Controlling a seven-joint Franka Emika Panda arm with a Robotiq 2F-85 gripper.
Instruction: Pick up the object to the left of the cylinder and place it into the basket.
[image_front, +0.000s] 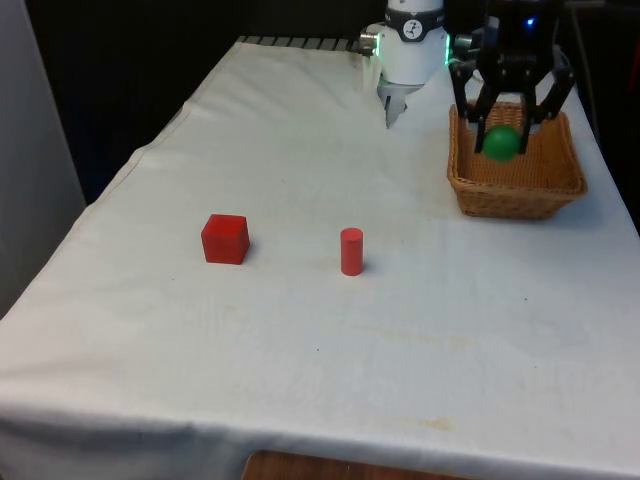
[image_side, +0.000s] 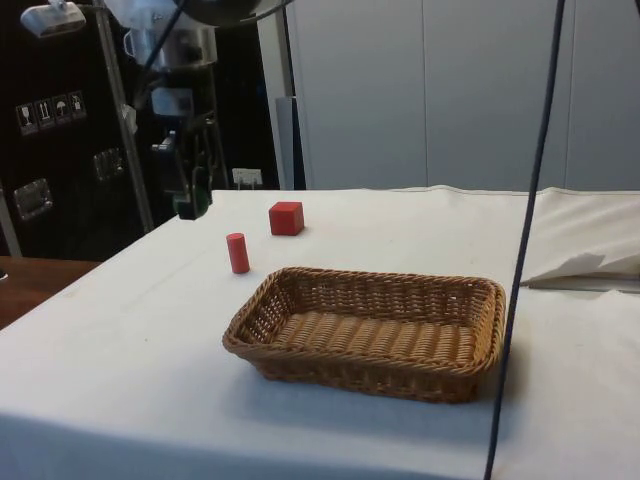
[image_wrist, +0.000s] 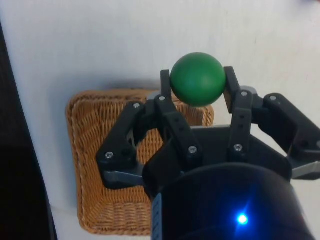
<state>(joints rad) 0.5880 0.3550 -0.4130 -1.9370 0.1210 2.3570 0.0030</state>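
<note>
Gripper (image_front: 503, 135) fingers pinch one green ball (image_front: 501, 143) in the air beside my one wicker basket (image_front: 520, 190); one red cube (image_front: 225, 240) and one red cylinder (image_front: 351, 251) sit on the white cloth (image_front: 300, 340).

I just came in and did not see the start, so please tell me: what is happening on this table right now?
The robot's black two-finger gripper is holding a green ball between its fingers, in the air beside the woven wicker basket. The ball has not been released into the basket yet. On the white cloth, a red cube and a small red cylinder stand apart from each other, away from the basket, and nothing is touching them.
</note>
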